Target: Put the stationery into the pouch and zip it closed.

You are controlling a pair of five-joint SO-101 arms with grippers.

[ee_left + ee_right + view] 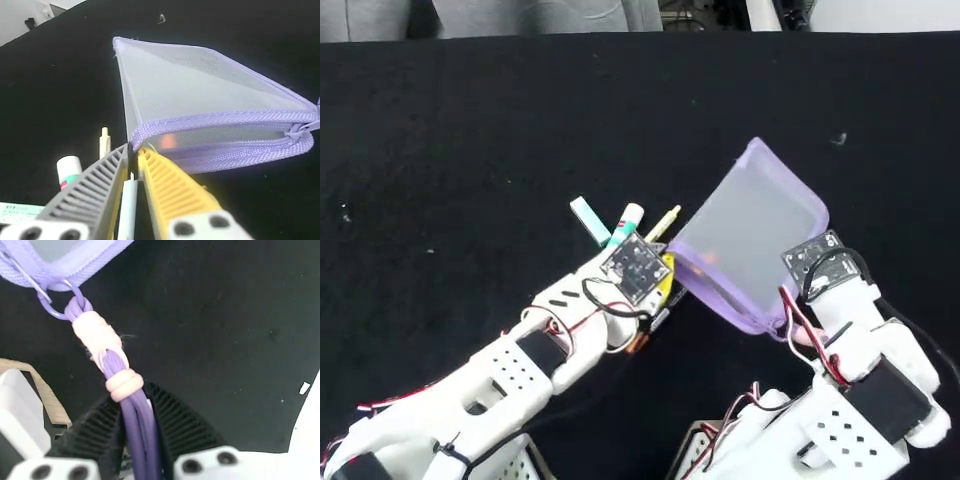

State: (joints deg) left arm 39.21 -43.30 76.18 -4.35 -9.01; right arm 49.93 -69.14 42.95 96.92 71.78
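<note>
Black cloth covers the surface (470,130) in the high view, with wide bare ground to the left and toward the far edge. The lilac mesh pouch (750,235) lies at an angle right of centre. Three pieces of stationery (625,225) lie fanned just beside its near-left corner, outside it. The left end effector (663,280) sits at that corner, the right end effector (788,322) at the near-right corner.

In the left wrist view, the grey and yellow jaws are pinched narrow on the pouch's corner seam, at one end of the zip (210,122). The mouth looks parted, with a small orange thing (169,140) inside.

In the right wrist view, the jaws are clamped on the purple pull cord (100,337), which runs taut to the slider ring (52,307).

With the stationery outside, closing now would be premature. Use the pinched corner as an anchor and draw the cord straight along the track, not upward. A pull leftward would crowd the stationery; open room lies rightward and beyond.
</note>
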